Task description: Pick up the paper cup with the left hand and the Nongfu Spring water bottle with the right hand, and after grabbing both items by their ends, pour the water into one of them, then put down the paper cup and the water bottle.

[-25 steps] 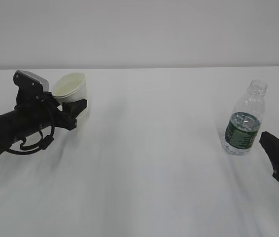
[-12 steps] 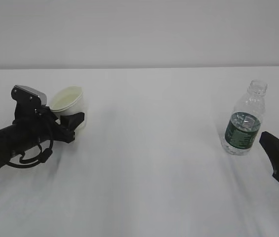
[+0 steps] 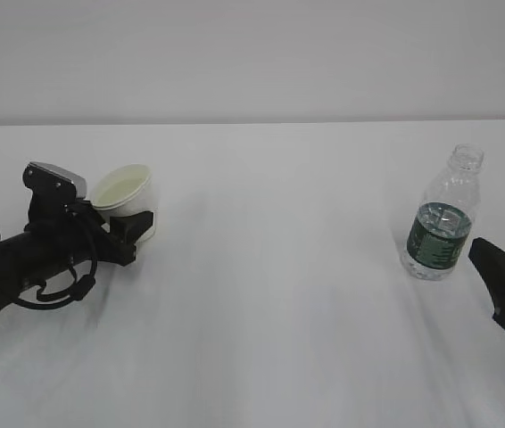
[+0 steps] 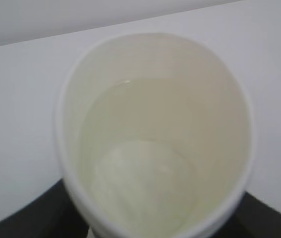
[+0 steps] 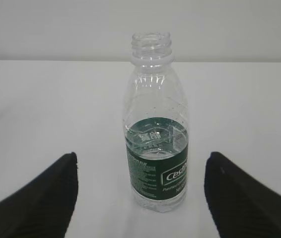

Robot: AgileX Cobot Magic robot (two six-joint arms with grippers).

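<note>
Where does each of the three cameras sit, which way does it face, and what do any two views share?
Exterior view: at a slant across the white table; shows the left hand around the paper cup, and the right hand near the water bottle.
Left wrist view: above the fingers, looking into the cup holding water.
Right wrist view: behind the open fingers, facing the upright, capless bottle.
Shared: cup in exterior and left; bottle in exterior and right.

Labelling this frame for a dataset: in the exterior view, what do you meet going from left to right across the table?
left claw with the paper cup → water bottle → right claw
</note>
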